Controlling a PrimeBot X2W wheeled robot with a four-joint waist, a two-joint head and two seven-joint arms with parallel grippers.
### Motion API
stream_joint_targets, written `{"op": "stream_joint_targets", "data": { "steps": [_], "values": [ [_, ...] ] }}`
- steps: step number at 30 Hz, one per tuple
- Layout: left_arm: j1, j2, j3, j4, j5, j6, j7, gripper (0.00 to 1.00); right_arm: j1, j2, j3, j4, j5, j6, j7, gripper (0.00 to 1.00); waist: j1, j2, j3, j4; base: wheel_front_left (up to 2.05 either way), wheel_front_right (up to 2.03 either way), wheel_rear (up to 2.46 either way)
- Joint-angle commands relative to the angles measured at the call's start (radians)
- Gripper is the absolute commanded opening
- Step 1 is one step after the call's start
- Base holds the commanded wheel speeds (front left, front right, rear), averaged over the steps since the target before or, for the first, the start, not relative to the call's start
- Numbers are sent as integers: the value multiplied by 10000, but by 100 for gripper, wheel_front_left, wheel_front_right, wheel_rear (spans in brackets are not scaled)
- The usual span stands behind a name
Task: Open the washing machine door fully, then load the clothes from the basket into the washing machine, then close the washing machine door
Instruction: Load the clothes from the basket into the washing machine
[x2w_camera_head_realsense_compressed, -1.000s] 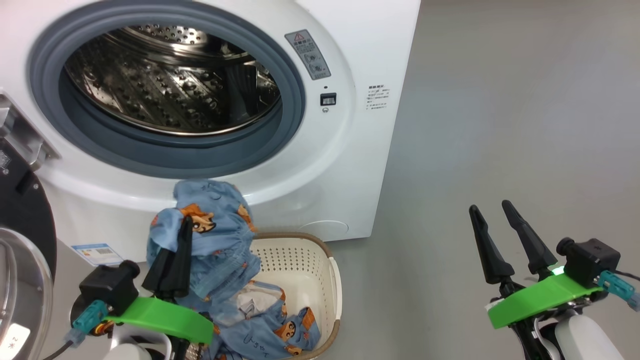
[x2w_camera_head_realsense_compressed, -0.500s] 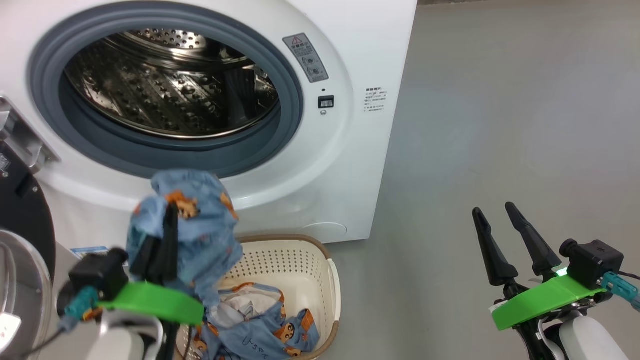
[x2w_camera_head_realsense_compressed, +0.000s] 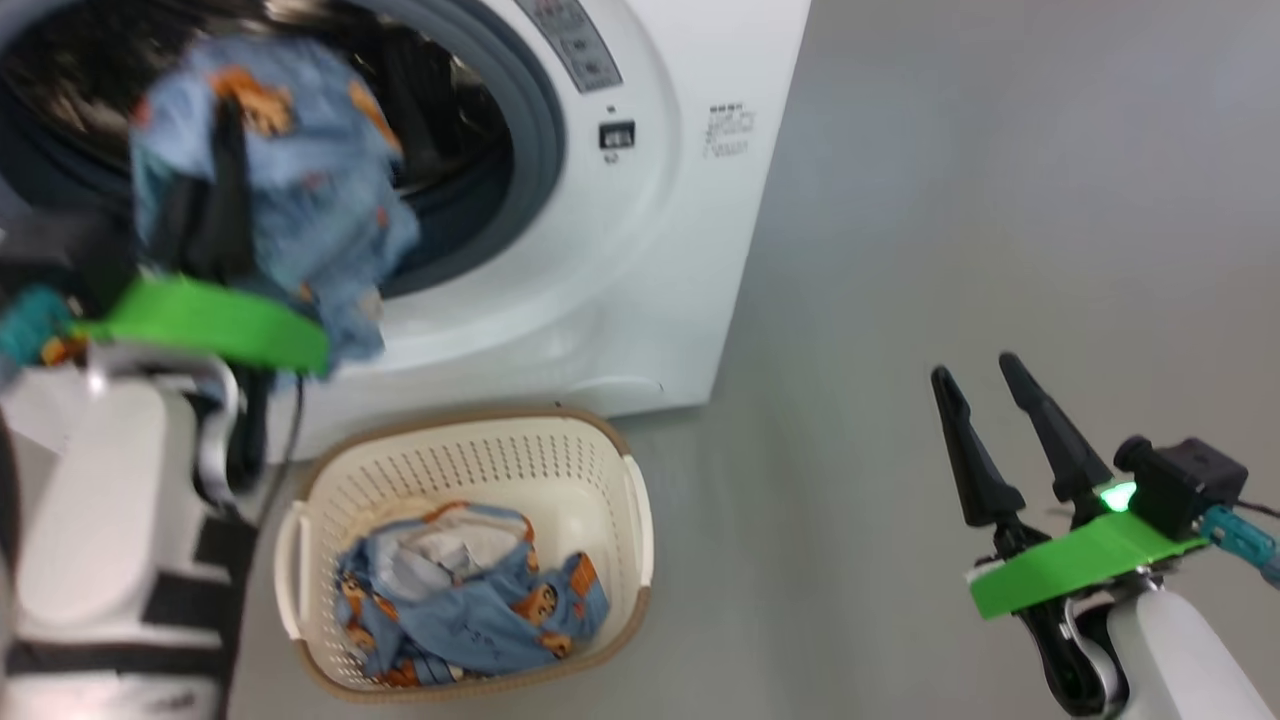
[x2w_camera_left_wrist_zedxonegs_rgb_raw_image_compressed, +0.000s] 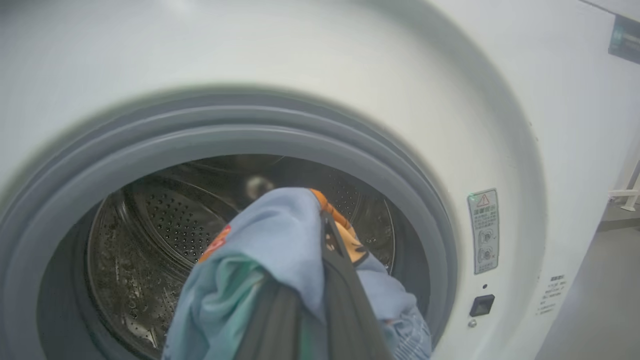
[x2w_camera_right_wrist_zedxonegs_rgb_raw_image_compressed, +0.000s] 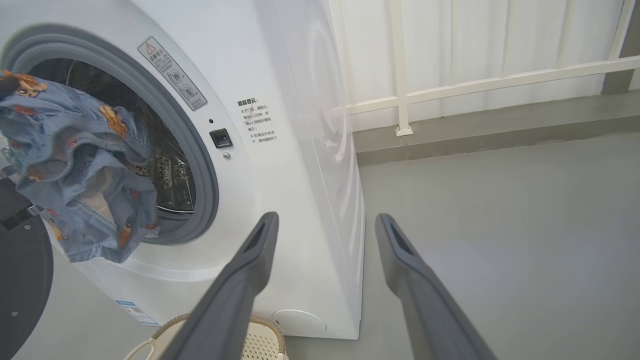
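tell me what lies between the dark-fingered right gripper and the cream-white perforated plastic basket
Just bare grey floor between the right gripper and the basket, as the head view shows.

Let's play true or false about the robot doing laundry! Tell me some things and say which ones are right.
1. The left tool is shut on a blue garment. True.
2. The right tool holds a garment too. False: the right tool is open and empty.
3. The basket is empty. False: the basket has blue clothes in it.
4. The washing machine has its drum uncovered. True.
5. The blue garment is up in front of the drum opening, above the basket. True.
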Motion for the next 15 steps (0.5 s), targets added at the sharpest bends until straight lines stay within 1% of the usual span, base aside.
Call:
{"op": "stream_joint_targets", "data": {
  "steps": [1, 2, 3, 4, 8, 15],
  "values": [
    [-755, 380, 434, 212, 99, -90, -61, 0, -306, 34, 265, -320, -130, 100, -48, 100, 0, -1, 1112, -583, 0, 0, 0],
    [-1056, 419, 501, 486, 126, -113, -61, 0, -382, 85, 279, -353, -156, 100, -48, 100, 0, -1, 1337, -686, 0, 0, 0],
    [-1056, 419, 501, 486, 126, -113, -61, 0, -382, 85, 279, -353, -156, 100, -48, 100, 0, -1, 1337, -686, 0, 0, 0],
    [-1591, 531, 621, 1144, 178, -150, -61, 0, -533, 197, 303, -415, -203, 100, -48, 100, 0, -1, 1763, -896, 0, 0, 0],
    [-2674, 851, 818, 2430, 363, -197, -61, 0, -834, 454, 371, -536, -290, 100, -48, 100, 0, -1, 2619, -1318, 0, 0, 0],
    [-4366, 1432, 903, 4086, 769, -229, -61, 0, -1238, 877, 488, -669, -389, 100, -48, 100, 0, -1, 3842, -1974, 0, 0, 0]
  ]
}}
